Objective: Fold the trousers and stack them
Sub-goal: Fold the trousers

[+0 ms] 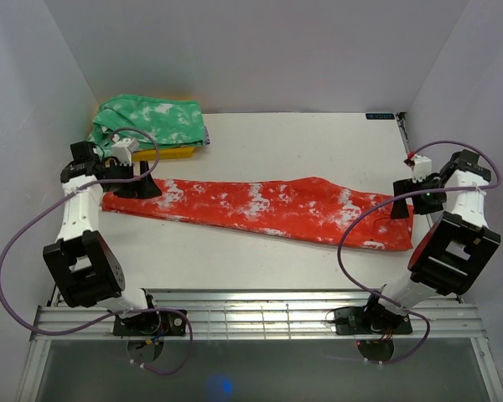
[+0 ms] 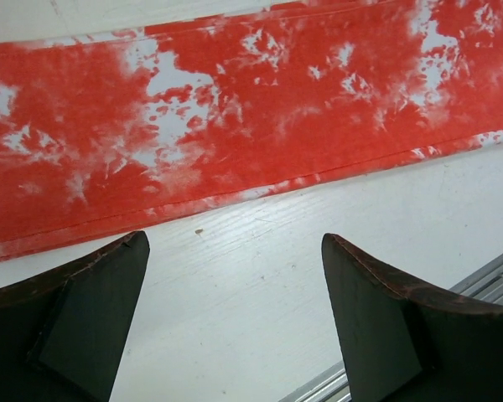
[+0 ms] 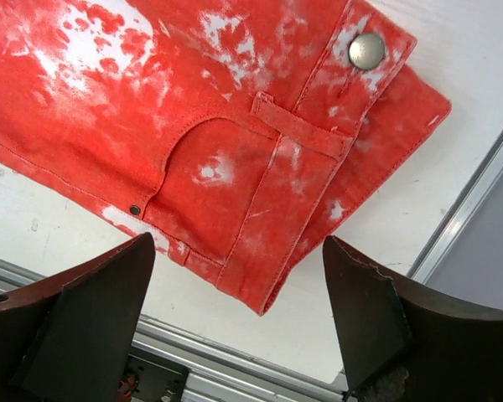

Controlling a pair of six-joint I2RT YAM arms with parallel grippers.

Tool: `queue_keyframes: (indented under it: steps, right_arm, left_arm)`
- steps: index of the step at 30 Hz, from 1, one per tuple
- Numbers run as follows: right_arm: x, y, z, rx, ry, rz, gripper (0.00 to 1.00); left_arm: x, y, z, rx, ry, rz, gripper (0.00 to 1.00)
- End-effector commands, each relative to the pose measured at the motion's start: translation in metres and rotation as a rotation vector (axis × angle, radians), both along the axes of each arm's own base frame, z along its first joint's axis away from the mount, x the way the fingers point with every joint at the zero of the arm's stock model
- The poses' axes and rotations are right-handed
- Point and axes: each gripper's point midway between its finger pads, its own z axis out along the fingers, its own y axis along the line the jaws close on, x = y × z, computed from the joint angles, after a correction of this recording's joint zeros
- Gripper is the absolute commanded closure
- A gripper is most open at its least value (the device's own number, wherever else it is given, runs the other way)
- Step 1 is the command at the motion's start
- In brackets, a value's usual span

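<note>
The trousers [image 1: 260, 205] lie flat on the table [image 1: 302, 142] as one long strip. They run from left of centre in the top view almost to the right edge, dipping slightly toward the right. The legs seem laid one on the other. The waist is at the right end, where the right wrist view shows a metal button [image 3: 366, 50] at upper right and a pocket [image 3: 210, 180] mid-frame. The leg ends are at the left.

Each arm stands at its own end of that long axis. The left claw [image 2: 233, 251] is spread wide and holds nothing. In its own view only bare table shows between its fingers, and the cloth's long edge crosses the frame just above the fingertips. The right claw [image 3: 239, 247] is also spread and empty. The lower corner of the waist reaches down between its fingers, so it looks better lined up with the cloth. Neither claw touches the table.

I'd say the fold across the length has not started. Since the strip runs left to right, one end probably has to be carried along that line to meet the other. The left arm is nearer the leg ends and the right arm nearer the waist.

In the upper left of the top view, a green mottled garment [image 1: 151, 121] sits folded on a yellow bin [image 1: 180, 153]. Both are apart from the trousers.
</note>
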Motion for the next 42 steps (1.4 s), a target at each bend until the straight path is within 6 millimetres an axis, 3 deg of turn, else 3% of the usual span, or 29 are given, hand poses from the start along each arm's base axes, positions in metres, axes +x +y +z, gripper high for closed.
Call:
queue_keyframes:
  steps: [1,6,10,13,16,21,25,28,33,34,35,42]
  right_arm:
    - [-0.016,0.006,0.0,0.022,0.04,-0.054,0.14]
    - [-0.031,0.009,-0.016,0.019,0.077,-0.03,0.16]
    - [-0.04,-0.004,-0.021,0.014,0.094,-0.063,0.17]
    - [-0.044,-0.017,-0.021,0.013,0.091,-0.117,0.16]
    - [-0.047,-0.016,-0.028,0.078,0.133,-0.194,0.16]
    - [-0.043,-0.01,-0.051,0.189,0.206,-0.292,0.16]
    - [-0.045,0.004,-0.065,0.285,0.25,-0.29,0.28]
    - [-0.046,0.012,-0.066,0.331,0.266,-0.312,0.42]
    - [-0.039,0.008,-0.05,0.316,0.218,-0.308,0.68]
    - [-0.036,0.007,-0.046,0.315,0.203,-0.299,0.82]
    - [-0.031,0.007,-0.039,0.321,0.177,-0.291,0.89]
    - [0.014,-0.007,0.017,0.292,-0.065,-0.176,0.92]
  left_arm:
    - [-0.011,-0.013,0.036,0.0,-0.137,-0.064,0.06]
    - [-0.012,-0.028,0.04,-0.01,-0.151,-0.113,0.07]
    - [-0.018,-0.044,0.035,0.027,-0.133,-0.174,0.08]
    - [-0.023,-0.044,0.037,0.059,-0.132,-0.181,0.08]
    - [-0.028,-0.048,0.043,0.067,-0.166,-0.193,0.08]
    - [-0.035,-0.078,0.042,0.021,-0.188,-0.254,0.09]
    - [-0.045,-0.111,0.025,0.012,-0.176,-0.37,0.09]
    - [-0.04,-0.114,0.016,-0.007,-0.183,-0.365,0.09]
    - [-0.042,-0.113,-0.014,-0.013,-0.157,-0.341,0.12]
    - [-0.044,-0.114,-0.018,-0.02,-0.146,-0.328,0.13]
    - [-0.048,-0.114,-0.027,-0.029,-0.134,-0.324,0.14]
    - [-0.043,-0.104,-0.076,0.003,0.048,-0.266,0.26]
